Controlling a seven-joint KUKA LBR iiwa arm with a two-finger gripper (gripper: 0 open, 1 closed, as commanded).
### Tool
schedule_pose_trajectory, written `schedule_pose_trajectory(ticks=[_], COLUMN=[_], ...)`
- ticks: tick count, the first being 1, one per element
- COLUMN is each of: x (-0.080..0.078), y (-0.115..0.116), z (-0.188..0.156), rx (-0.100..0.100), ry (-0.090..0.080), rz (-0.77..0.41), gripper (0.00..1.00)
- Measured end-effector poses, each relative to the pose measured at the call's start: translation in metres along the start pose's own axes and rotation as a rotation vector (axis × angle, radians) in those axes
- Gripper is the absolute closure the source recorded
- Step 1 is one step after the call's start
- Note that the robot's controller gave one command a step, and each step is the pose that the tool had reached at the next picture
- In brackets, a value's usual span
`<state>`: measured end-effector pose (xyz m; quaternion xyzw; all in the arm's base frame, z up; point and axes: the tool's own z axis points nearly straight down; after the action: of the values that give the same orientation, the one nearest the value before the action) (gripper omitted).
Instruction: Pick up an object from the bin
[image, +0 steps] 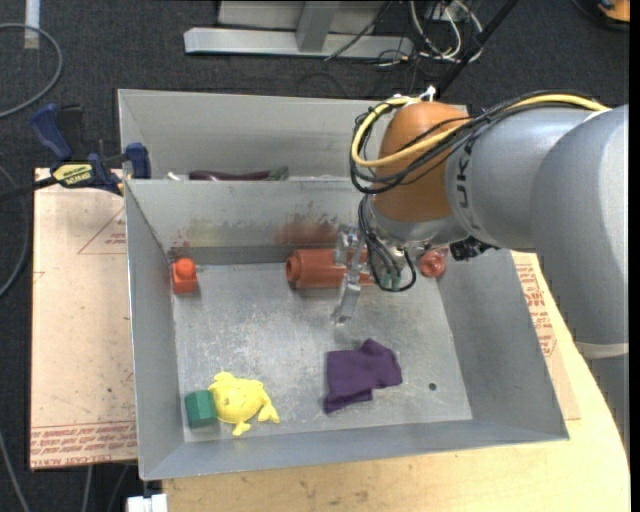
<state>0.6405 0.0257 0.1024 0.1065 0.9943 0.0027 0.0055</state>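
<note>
My gripper (365, 296) hangs low at the back middle of the bin, under the arm's orange cover. Its fingers (346, 298) stand apart, open, with the red cylinder between them. A red cylinder (314, 270) lies on its side against the back wall, its right end showing just right of the fingers. A crumpled purple cloth (361, 375) lies on the floor in front of the gripper, apart from it. A small red-orange piece (432, 264) sits by the right wall, just right of the gripper.
A small orange block (184, 275) stands at the back left corner. A yellow soft toy (241, 402) and a green block (200, 408) lie together at the front left. The arm reaches in over the right wall.
</note>
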Motion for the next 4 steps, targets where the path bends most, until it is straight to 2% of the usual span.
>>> schedule_pose_trajectory(ticks=[1, 2, 3, 4], x=[-0.003, -0.003, 0.007, 0.016], y=[0.011, 0.011, 0.017, 0.036], z=[0.020, 0.020, -0.017, -0.072], rx=[0.001, 0.001, 0.002, -0.003], ry=[-0.028, -0.028, -0.016, -0.031], rz=[-0.034, -0.034, -0.018, 0.118], gripper=[1.00, 1.00, 1.00, 0.00])
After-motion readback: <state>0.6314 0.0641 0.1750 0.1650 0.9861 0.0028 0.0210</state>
